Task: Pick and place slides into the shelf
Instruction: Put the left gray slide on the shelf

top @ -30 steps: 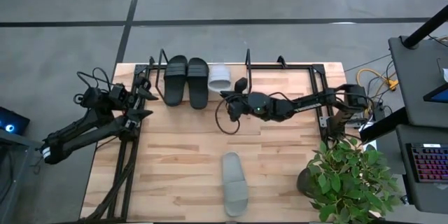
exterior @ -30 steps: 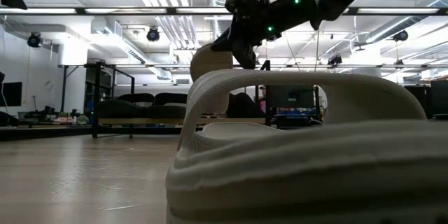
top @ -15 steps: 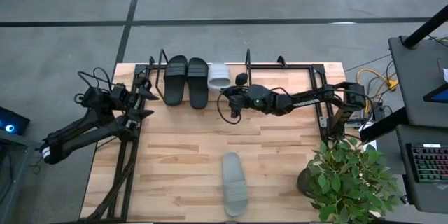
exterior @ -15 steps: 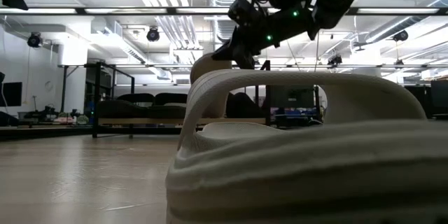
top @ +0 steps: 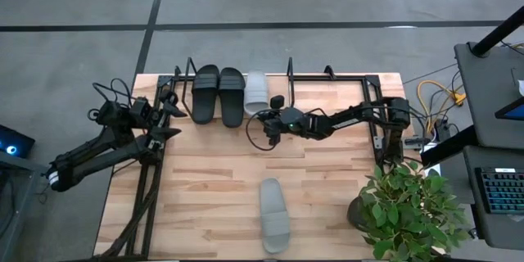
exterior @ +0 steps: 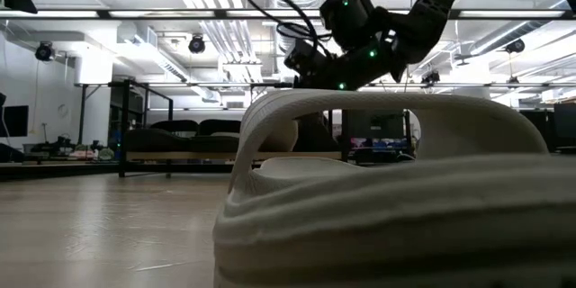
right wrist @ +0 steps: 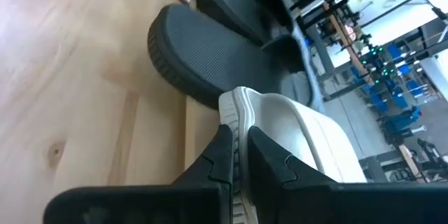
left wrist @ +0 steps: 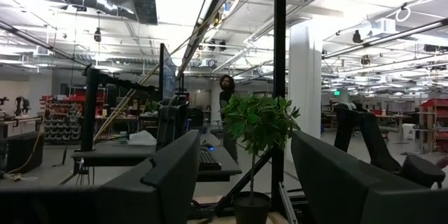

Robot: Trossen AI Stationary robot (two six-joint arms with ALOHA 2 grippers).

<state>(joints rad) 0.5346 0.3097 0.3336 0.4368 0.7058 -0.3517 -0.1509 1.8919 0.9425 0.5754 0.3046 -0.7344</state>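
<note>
Two black slides [top: 218,94] lie side by side on the shelf [top: 327,76] at the table's far edge. A light grey slide [top: 256,90] lies next to them, on their right, and my right gripper [top: 264,117] is shut on its near end. A second grey slide [top: 274,214] lies on the table near the front edge and fills the low view [exterior: 396,198]. My left gripper [top: 169,119] stands open and raised at the table's left edge, with nothing between its fingers [left wrist: 175,175]. My right gripper pinches the rim of the grey slide's near end [right wrist: 234,108] between its two fingers [right wrist: 220,157]. The fingers slant down from the table's right side and lie along the slide. The slide stretches away beside the black slide [right wrist: 203,56]. Whether its near end rests on the board, I cannot tell.
A potted plant [top: 409,205] stands at the table's near right corner. The shelf's upright wire loops [top: 290,70] rise just right of the held slide. Bare wood lies between the shelf and the front slide. A person [left wrist: 225,98] stands far off in the room.
My right gripper has gone down with the grey slide. The slide was tipped up and clear of the shelf. It now lies stretched out beside the black pair.
</note>
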